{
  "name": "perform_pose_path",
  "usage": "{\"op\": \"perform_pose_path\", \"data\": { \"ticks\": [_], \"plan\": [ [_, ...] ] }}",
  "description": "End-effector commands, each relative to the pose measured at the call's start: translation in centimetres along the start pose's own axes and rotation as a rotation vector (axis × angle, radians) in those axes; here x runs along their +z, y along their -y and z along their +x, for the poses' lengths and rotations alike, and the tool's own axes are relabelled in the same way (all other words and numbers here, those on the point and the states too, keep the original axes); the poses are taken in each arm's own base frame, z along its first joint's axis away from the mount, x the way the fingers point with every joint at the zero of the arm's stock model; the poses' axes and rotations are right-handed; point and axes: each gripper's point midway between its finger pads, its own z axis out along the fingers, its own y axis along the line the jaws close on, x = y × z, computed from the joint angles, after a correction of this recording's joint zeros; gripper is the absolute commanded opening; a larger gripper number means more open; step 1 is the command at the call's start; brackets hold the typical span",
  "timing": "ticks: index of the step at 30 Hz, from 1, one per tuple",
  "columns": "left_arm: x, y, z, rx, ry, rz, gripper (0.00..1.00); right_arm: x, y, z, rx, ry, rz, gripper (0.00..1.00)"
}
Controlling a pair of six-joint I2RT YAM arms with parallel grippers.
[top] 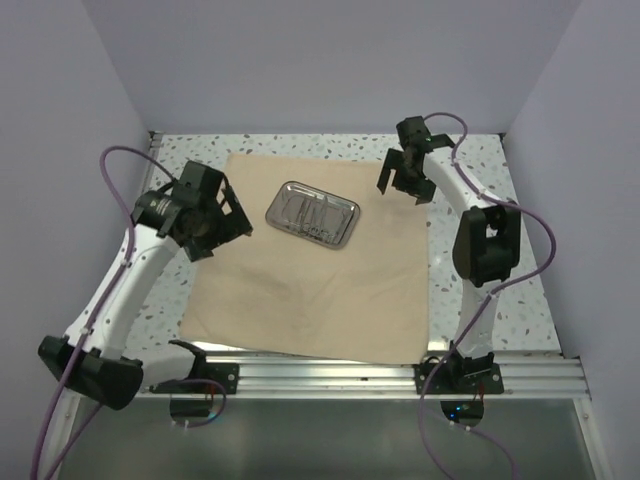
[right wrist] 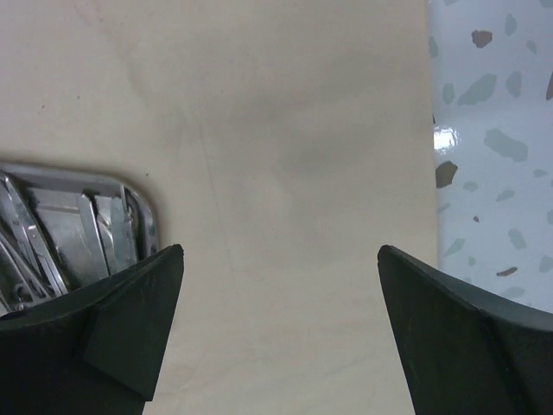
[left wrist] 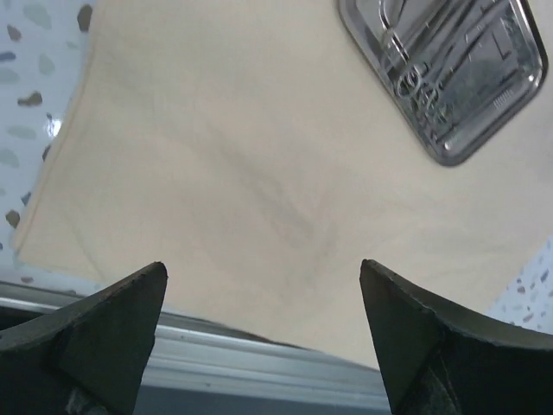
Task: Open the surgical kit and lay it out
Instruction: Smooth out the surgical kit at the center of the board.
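Note:
The tan cloth wrap (top: 310, 270) lies spread flat on the table. The shiny steel tray (top: 312, 213) sits on its far middle part, with thin metal instruments (top: 305, 212) inside. My left gripper (top: 238, 212) is open and empty, held above the cloth's left edge, left of the tray. My right gripper (top: 403, 183) is open and empty, above the cloth's far right part, right of the tray. The left wrist view shows the cloth (left wrist: 242, 173) and the tray (left wrist: 449, 69). The right wrist view shows the cloth (right wrist: 294, 173) and a tray corner (right wrist: 78, 225).
The speckled white tabletop (top: 500, 290) shows around the cloth. An aluminium rail (top: 340, 375) runs along the near edge. Lilac walls (top: 320, 60) close in the back and both sides.

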Motion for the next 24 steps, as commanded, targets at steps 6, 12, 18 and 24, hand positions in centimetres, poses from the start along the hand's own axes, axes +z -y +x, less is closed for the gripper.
{"op": "perform_pose_path", "data": {
  "ticks": [6, 12, 18, 24],
  "plan": [
    [14.2, 0.4, -11.4, 0.092, 0.123, -0.154, 0.86, 6.2, -2.2, -1.5, 0.042, -0.06, -0.015, 0.93],
    [21.2, 1.0, -10.9, 0.119, 0.016, -0.172, 0.82, 10.3, -3.1, -2.1, 0.058, -0.091, -0.042, 0.7],
    [26.5, 0.5, -10.4, 0.119, -0.035, -0.219, 0.81, 15.4, -4.1, -2.7, 0.054, -0.107, -0.042, 0.45],
    [31.6, -0.8, -10.5, 0.075, -0.097, -0.256, 0.81, 18.2, -4.3, -5.2, 0.147, -0.051, -0.103, 0.42]
  ]
}}
